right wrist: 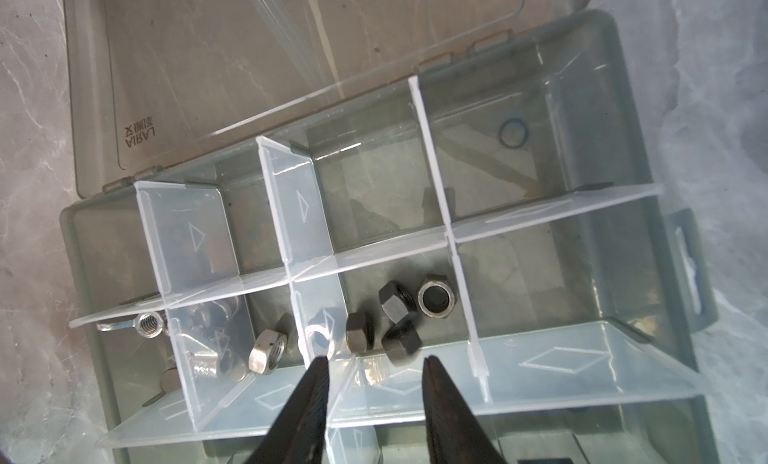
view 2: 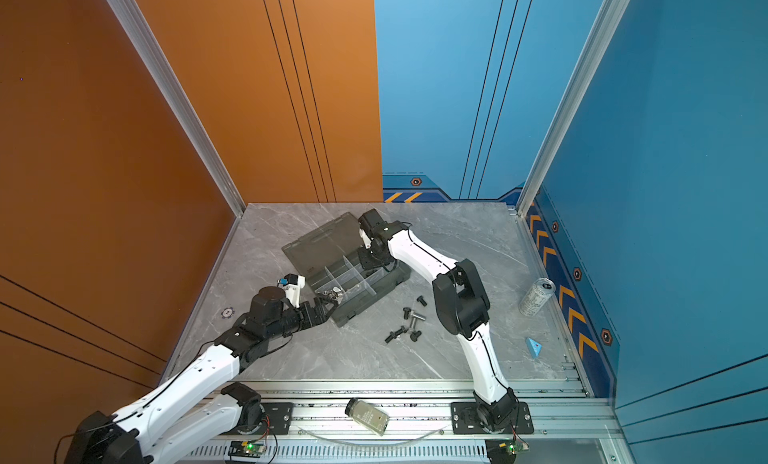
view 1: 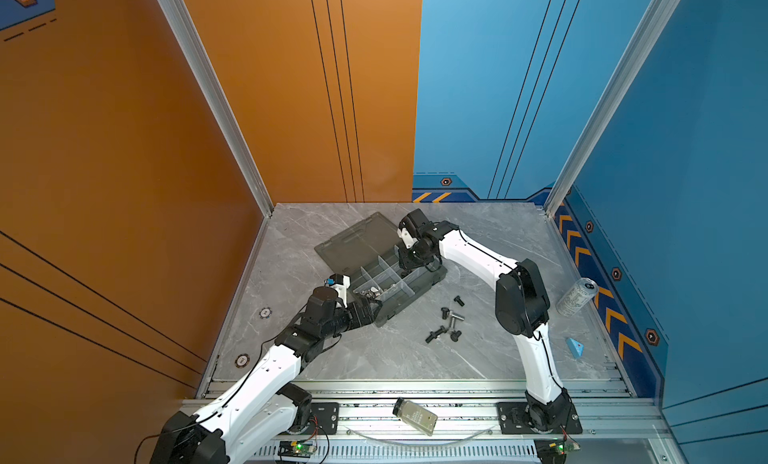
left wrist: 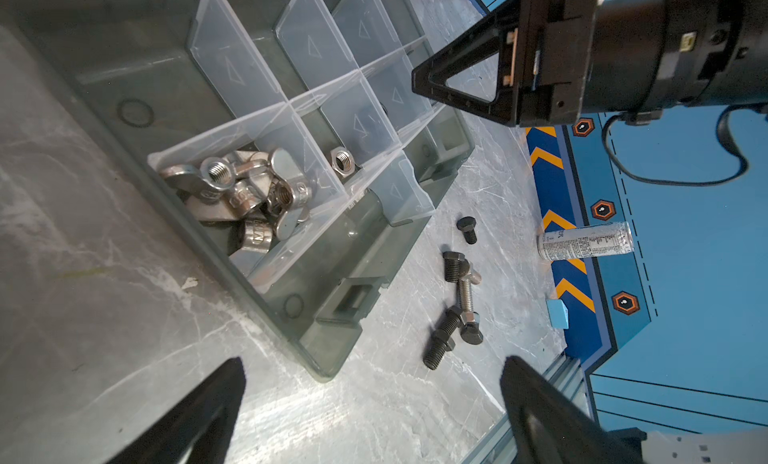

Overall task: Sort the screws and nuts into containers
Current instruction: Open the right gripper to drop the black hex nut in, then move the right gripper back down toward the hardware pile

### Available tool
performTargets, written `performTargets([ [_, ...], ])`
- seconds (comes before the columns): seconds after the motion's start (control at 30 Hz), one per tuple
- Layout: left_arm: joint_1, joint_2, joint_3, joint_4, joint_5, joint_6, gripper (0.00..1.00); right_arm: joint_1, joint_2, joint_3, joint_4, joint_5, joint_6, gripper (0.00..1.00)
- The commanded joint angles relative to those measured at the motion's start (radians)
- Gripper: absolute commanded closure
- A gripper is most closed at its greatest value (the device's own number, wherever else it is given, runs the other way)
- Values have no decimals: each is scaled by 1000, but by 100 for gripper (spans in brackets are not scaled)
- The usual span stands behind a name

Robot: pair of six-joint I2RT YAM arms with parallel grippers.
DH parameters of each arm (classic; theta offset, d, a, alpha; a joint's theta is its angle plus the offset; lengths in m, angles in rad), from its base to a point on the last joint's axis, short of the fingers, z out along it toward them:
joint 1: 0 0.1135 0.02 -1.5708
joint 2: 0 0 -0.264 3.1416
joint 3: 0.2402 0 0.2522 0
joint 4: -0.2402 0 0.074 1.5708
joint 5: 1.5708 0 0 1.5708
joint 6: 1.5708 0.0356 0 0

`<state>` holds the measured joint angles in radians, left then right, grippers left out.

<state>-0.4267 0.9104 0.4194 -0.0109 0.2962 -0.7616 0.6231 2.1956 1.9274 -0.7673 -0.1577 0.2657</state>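
Dark hexagonal nuts (right wrist: 398,302) lie in one cell (right wrist: 365,289) near the released right hand (right wrist: 374,360); left hand (left wrist: 372,360) spread empty.

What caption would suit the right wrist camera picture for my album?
Right claw, open and empty, poised over dark hex nuts in one cell of the organiser box.

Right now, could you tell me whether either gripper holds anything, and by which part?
Nothing is held: the left gripper is wide open beside the organiser box, and the right gripper is open, empty, above the dark nuts.
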Motion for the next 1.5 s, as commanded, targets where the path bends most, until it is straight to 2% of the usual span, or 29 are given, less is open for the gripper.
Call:
performTargets([
  [0.0, 0, -8, 2, 3, 6, -1, 2, 3, 0, 24, -50, 33, -10, 58],
  [0.23, 2, -13, 8, -11, -4, -4, 2, 1, -108, -44, -81, 43, -23, 56],
  [0.37, 3, -15, 12, -21, -19, -4, 2, 2, -218, -124, -131, 56, -14, 54],
  [0.63, 5, -2, 19, -13, -8, -4, 2, 7, -441, -433, -146, 29, 22, 52],
  [0.8, 6, 6, 21, -5, -2, -1, 2, 42, -521, -584, -150, -9, -20, 51],
  [1.07, 5, -7, 16, -13, -1, -2, 2, 110, -547, -722, -131, -73, -90, 51],
  [1.27, 4, -34, 9, -36, -13, -7, 2, 136, -501, -749, -132, -188, -109, 51],
  [1.47, 4, -45, 11, -51, -19, -8, 2, 173, -436, -740, -132, -209, -124, 50],
])
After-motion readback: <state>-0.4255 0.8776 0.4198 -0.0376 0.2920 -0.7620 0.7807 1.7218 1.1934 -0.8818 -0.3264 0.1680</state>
